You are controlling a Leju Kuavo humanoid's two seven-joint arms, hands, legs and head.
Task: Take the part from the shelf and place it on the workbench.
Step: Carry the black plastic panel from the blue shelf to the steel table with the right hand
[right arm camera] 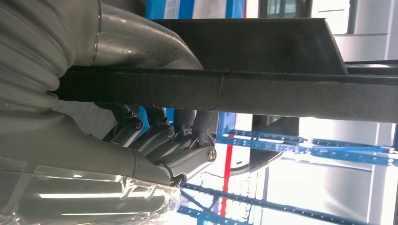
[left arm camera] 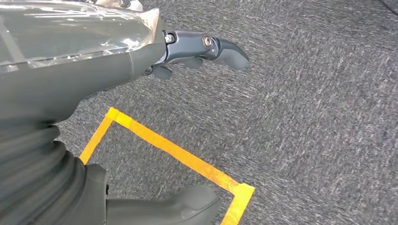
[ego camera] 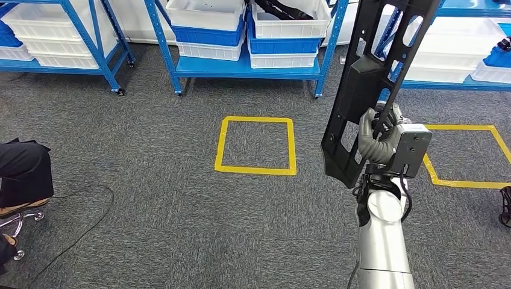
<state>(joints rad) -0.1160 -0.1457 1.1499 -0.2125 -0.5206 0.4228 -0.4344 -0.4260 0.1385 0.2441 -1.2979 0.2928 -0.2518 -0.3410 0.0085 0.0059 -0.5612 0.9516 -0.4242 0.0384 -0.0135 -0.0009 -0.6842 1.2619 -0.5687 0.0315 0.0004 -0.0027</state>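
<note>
The part (ego camera: 361, 84), a long black moulded piece with cut-out openings, stands nearly upright in the right hand (ego camera: 378, 137), clear of the floor. Most of its length rises above the hand toward the upper edge of the head view; a shorter, wider end hangs below and to the hand's inner side. In the right wrist view the part (right arm camera: 263, 89) runs as a dark flat bar across the palm, with the thumb on one face and the dark fingers (right arm camera: 159, 133) curled against the other, so the hand is closed firmly around it.

The silver right forearm (ego camera: 382, 241) comes up from below the hand. Beyond the hand and part stands a blue shelf (ego camera: 241, 66) carrying white bins (ego camera: 208, 18) and blue bins (ego camera: 283, 45). On the grey carpet (ego camera: 169, 198), to the inner side of the hand, lies a square of yellow tape (ego camera: 256, 144); a second taped square (ego camera: 464, 156) lies just to its outer side.

The left hand (left arm camera: 187, 51) hangs over the carpet with its fingers (left arm camera: 225, 51) extended and the thumb apart from them, holding nothing; a yellow tape corner (left arm camera: 239, 192) lies on the floor below it.

Far to the inner side, a person's dark clothing (ego camera: 24, 171) and a chair base (ego camera: 21, 223) sit at the edge, with a black cable (ego camera: 90, 223) trailing across the carpet.
</note>
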